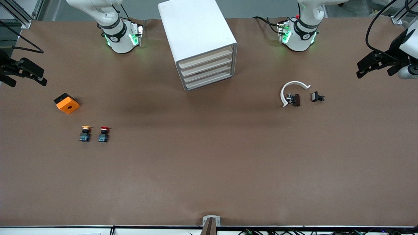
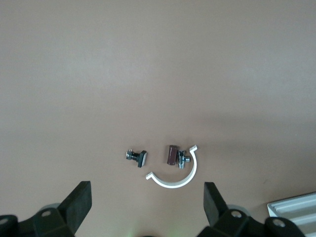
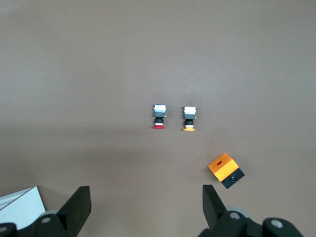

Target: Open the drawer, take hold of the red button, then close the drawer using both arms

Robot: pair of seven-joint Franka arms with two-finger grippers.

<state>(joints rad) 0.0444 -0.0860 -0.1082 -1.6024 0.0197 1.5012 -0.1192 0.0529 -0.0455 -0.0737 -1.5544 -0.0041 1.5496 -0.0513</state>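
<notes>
No task step is complete: all four shallow white drawers (image 1: 206, 68) of the white boxy cabinet (image 1: 196, 32) sit closed. The red-capped push-button switch (image 1: 104, 134) lies untouched on the brown table (image 1: 209, 163). The left gripper (image 1: 375, 63) and right gripper (image 1: 23, 73) hang spread wide and empty over the table ends.

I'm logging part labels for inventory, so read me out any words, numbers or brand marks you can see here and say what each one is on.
No text can be read anywhere.
Right arm: dark marks on its black band, too small to read.
Left arm: dark marks on its band, too small to read.
Cabinet, red button, yellow button, orange block: no lettering shows.
</notes>
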